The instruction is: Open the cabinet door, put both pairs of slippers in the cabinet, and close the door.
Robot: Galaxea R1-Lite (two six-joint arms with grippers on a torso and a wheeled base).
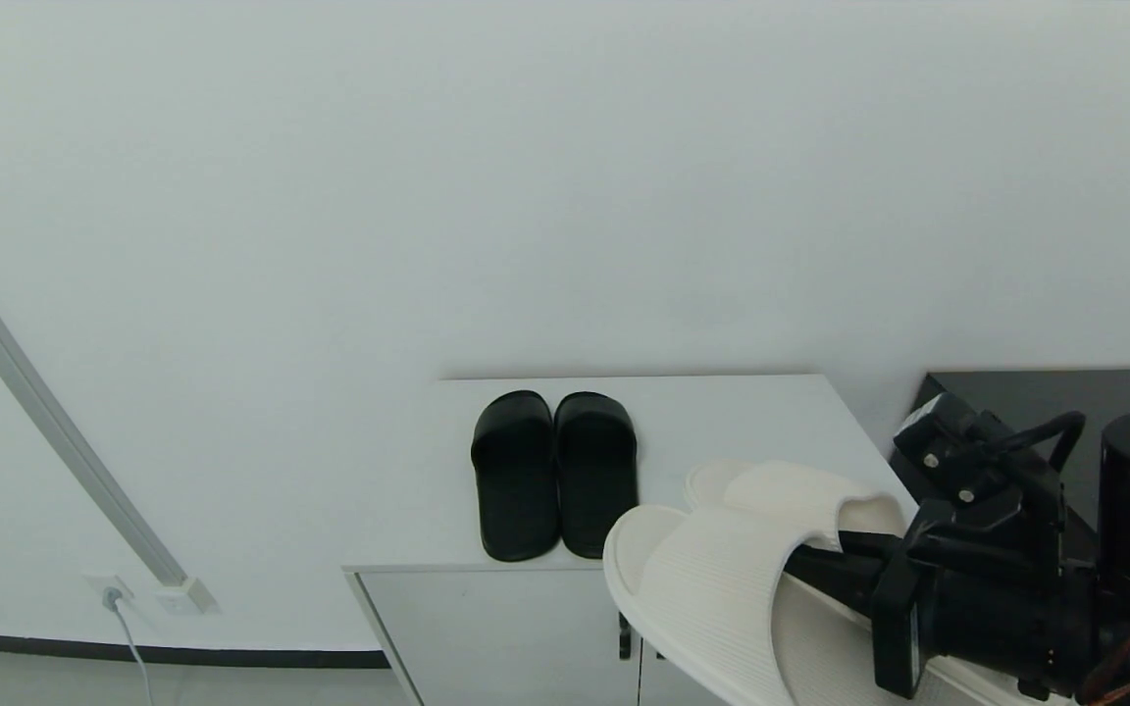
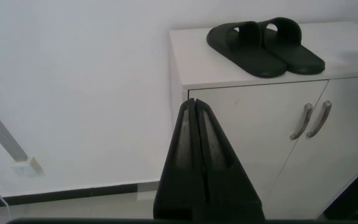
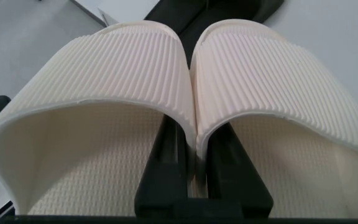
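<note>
White ribbed slippers (image 1: 712, 588), lower right: pinched by right pincer (image 3: 194, 163). Left pincer (image 2: 195, 111) pressed together. Black rubber slippers (image 1: 555, 476) centre, atop white cabinet (image 1: 487, 628).

Low white cabinet (image 1: 722, 422): flat top, set against a plain white wall (image 1: 565, 176); front doors (image 1: 496, 628) shut, with two silver metal handles (image 1: 625, 635) at their seam.

Pair of black moulded slide slippers (image 1: 555, 476): side by side and touching, lying flat on the cabinet top near its front edge.

Pair of white ribbed open-toe slippers (image 1: 722, 588): side by side and tilted, held up at the cabinet's front right corner. They are carried on the black right claw (image 1: 825, 571), whose fingers are hidden under the straps.

Grey cable trunking (image 1: 45, 412): slants down the wall.

White wall socket (image 1: 106, 586): plug in, grey cable (image 1: 133, 647) hanging from it.

Black skirting strip (image 1: 163, 652): runs along the foot of the wall.

Black flat surface (image 1: 1055, 392): just right of the cabinet.
</note>
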